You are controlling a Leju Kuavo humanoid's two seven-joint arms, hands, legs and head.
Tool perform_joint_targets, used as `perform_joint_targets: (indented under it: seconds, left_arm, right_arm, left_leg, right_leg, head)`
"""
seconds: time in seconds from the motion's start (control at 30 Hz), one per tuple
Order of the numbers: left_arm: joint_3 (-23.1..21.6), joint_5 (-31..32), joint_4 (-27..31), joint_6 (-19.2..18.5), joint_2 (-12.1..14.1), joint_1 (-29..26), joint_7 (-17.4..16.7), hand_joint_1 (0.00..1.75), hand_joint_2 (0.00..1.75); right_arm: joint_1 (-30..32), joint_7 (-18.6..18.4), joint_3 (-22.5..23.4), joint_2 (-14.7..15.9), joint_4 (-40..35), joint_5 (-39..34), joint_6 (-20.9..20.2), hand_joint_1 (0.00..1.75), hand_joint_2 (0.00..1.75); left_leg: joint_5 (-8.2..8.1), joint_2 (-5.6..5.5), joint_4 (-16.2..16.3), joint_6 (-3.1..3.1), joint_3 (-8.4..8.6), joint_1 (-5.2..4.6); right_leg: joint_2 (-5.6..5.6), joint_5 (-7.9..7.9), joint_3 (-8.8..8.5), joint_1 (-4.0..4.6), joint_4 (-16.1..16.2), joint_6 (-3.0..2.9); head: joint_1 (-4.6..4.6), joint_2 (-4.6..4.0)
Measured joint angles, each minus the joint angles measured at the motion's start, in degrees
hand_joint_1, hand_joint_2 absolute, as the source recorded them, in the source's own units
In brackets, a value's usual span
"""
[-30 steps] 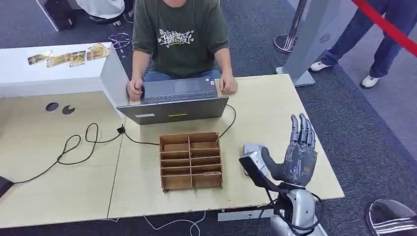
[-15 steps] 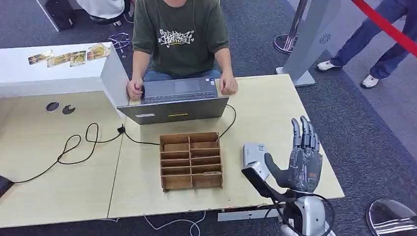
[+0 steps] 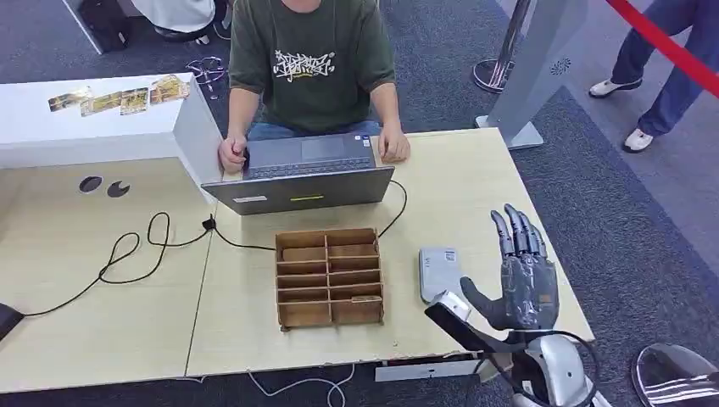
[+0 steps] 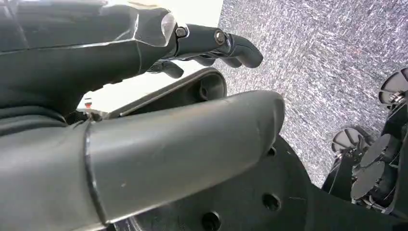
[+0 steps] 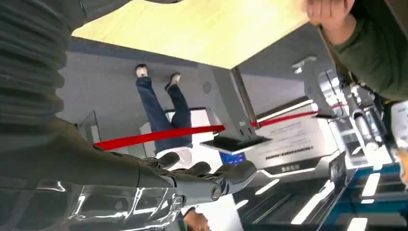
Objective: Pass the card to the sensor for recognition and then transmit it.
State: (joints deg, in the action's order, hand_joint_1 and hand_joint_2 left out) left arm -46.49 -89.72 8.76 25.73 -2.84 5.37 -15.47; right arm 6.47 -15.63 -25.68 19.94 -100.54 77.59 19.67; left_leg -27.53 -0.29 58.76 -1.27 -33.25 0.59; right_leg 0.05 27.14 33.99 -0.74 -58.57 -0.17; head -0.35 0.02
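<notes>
Grey sensor (image 3: 438,273) lies flat on the desk (image 3: 475,182), at about ten o'clock from the right hand (image 3: 519,275), just beside it, long axis running away from the robot. That hand is nearer, raised, fingers spread, holding nothing. Gold cards lie on the white box at the left. Left hand (image 4: 144,96): open. Shirt lettering unreadable.

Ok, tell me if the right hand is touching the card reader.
Apart. The head view shows bare table between the right hand and the card reader.
</notes>
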Motion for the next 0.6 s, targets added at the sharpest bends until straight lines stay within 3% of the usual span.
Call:
perform_joint_targets:
  seconds: [0.3, 0.6]
  left_arm:
    - [0.07, 0.07, 0.0, -0.09, 0.13, -0.01, -0.07, 0.0, 0.0]
    - [0.09, 0.26, 0.0, -0.07, 0.15, 0.0, -0.07, 0.0, 0.0]
  right_arm:
    - [0.0, 0.68, -1.48, 5.59, -0.98, -5.61, -4.37, 0.0, 1.75]
    - [-1.53, 1.31, -4.5, 6.77, -0.29, -10.38, -7.78, 0.0, 1.75]
  left_leg:
    - [-0.01, 0.0, 0.0, 0.01, 0.0, 0.0]
    - [-0.01, 0.0, 0.0, 0.01, -0.01, 0.01]
  right_leg:
    - [0.0, 0.0, 0.0, 0.0, 0.0, 0.0]
    - [0.0, 0.0, 0.0, 0.0, -0.01, 0.0]
  head:
    - [0.0, 0.0]
    - [0.0, 0.0]
